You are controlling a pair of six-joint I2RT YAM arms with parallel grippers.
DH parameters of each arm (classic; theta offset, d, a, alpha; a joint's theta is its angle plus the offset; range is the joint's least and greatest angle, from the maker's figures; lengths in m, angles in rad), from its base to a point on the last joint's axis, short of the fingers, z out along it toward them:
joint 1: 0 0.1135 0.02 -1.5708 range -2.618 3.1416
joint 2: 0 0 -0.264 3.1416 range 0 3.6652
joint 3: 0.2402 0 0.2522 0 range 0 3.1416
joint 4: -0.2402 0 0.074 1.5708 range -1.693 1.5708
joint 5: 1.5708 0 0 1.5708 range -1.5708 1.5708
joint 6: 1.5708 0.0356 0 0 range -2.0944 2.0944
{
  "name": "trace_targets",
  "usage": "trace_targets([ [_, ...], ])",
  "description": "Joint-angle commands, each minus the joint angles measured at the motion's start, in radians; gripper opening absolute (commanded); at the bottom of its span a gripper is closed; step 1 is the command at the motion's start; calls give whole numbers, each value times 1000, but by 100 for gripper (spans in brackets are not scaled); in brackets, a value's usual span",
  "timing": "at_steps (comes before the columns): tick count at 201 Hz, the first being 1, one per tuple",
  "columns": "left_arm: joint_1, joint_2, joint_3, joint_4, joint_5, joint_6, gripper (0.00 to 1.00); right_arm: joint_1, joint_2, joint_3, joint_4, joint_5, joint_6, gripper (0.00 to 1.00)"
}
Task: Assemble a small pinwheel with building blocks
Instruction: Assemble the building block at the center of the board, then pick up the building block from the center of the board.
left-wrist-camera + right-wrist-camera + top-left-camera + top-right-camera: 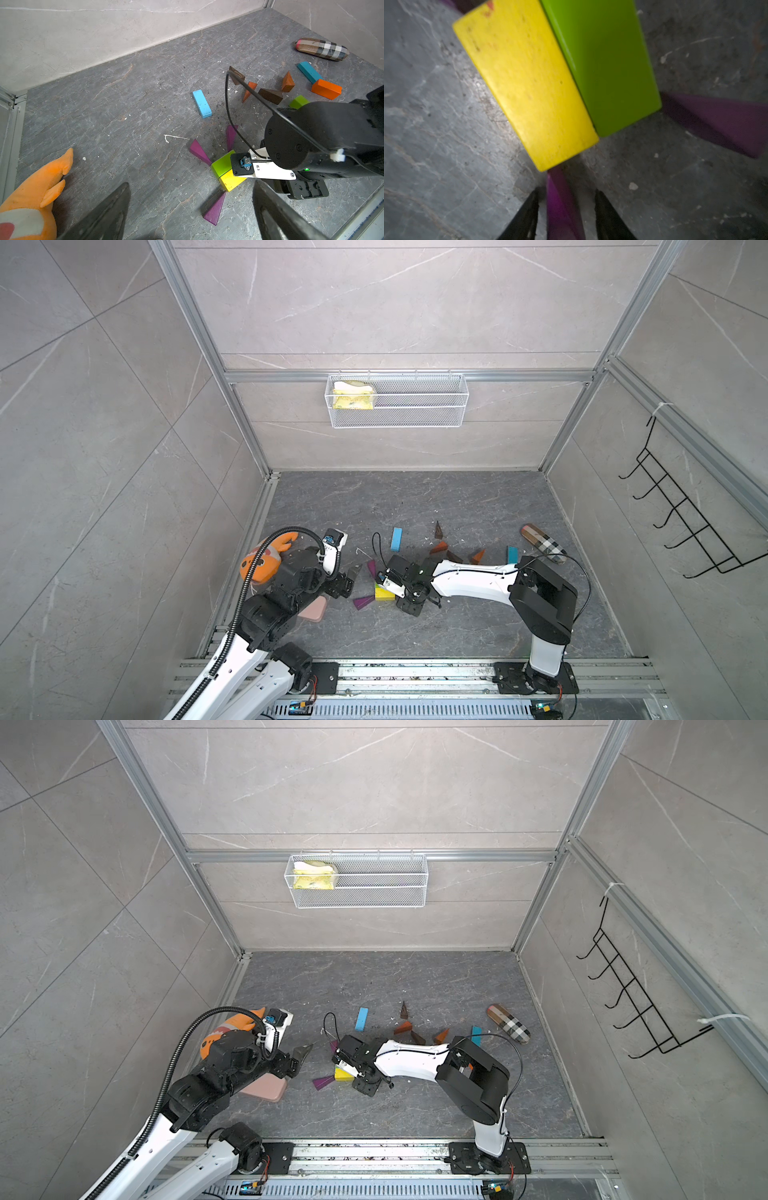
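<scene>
Straddling a purple wedge [562,209], the right gripper [566,191] has its two black fingers [527,218] parted a little. A narrow gap shows on each side of the wedge, so it clamps nothing. The wedge's narrow end meets a corner of the yellow brick [525,83], which lies flat on the floor [415,497], side against side with the green brick [604,68].

In both top views this cluster sits at the lower centre of the frame, largely hidden under the right arm's wrist. A second purple wedge [363,602] lies just to its lower left.

The left gripper [191,185] hangs left of the cluster, its jaws spread wide and empty.

Above the cluster lies a light blue bar [396,539], with a brown wedge [438,529] and an orange wedge [439,548] to its right. The plaid pouch [544,542] is at centre right and the plush fish [262,562] at centre left.
</scene>
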Motion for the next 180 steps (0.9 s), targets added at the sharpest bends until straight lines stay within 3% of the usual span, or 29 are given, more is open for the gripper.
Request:
trace_targets([
  [1,5,-6,-8,34,26,21,100,7,-40,-8,11,16,5,94],
  [6,5,-7,-15,47,34,27,100,7,-53,-9,5,16,5,100],
  [33,4,42,3,88,31,33,100,7,-174,-49,-13,54,21,100],
  [42,4,78,15,114,10,28,98,7,-220,-64,-30,119,39,100],
  [67,4,299,110,122,-70,-19,87,-14,-360,-114,-63,355,125,100],
  [76,5,412,167,102,-80,-45,84,-38,-404,-141,-39,382,153,100],
  [84,3,511,219,92,-83,-70,80,-79,-440,-165,-21,353,176,100],
  [110,-46,790,368,117,-108,-148,73,-230,-513,-226,13,92,213,100],
  [149,-90,1163,657,-23,-148,-273,74,-266,-633,-339,33,140,260,100],
  [180,-110,1321,766,-41,-153,-328,78,-278,-754,-415,79,14,296,100],
])
